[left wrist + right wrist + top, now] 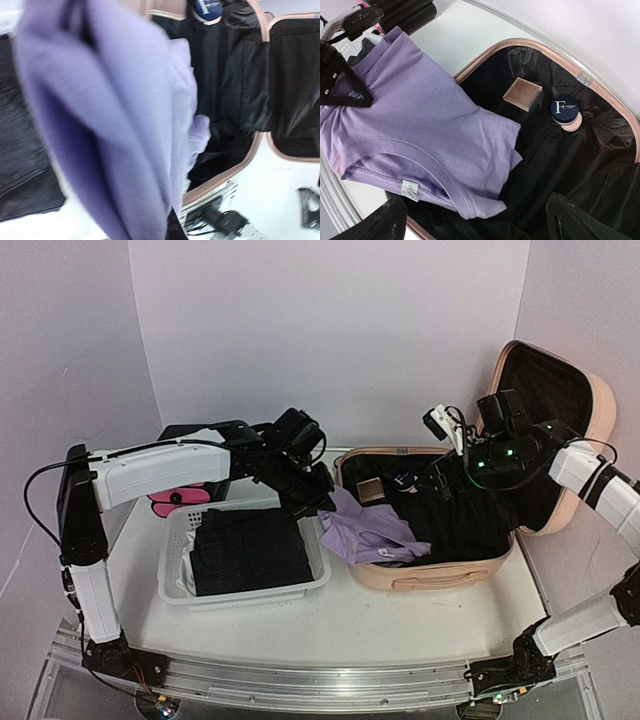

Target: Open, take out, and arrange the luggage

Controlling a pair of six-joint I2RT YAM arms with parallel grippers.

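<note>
The peach-pink luggage [440, 575] lies open at the right, its lid [560, 430] standing up. A purple shirt [365, 532] hangs over its left rim. My left gripper [312, 502] is shut on the shirt's left end, above the gap between basket and luggage. In the left wrist view the shirt [100, 115] fills much of the frame and hides the fingers. My right gripper [440, 478] hovers open and empty over the black lining [580, 165]. Its fingers [375, 225] show wide apart at the bottom of the right wrist view.
A brown square compact [522, 93] and a round blue-lidded jar [565, 111] lie in the luggage's far corner. A white mesh basket [180, 570] holding a folded black garment [248, 550] sits to the left. A black-and-pink drawer box [180, 498] stands behind it.
</note>
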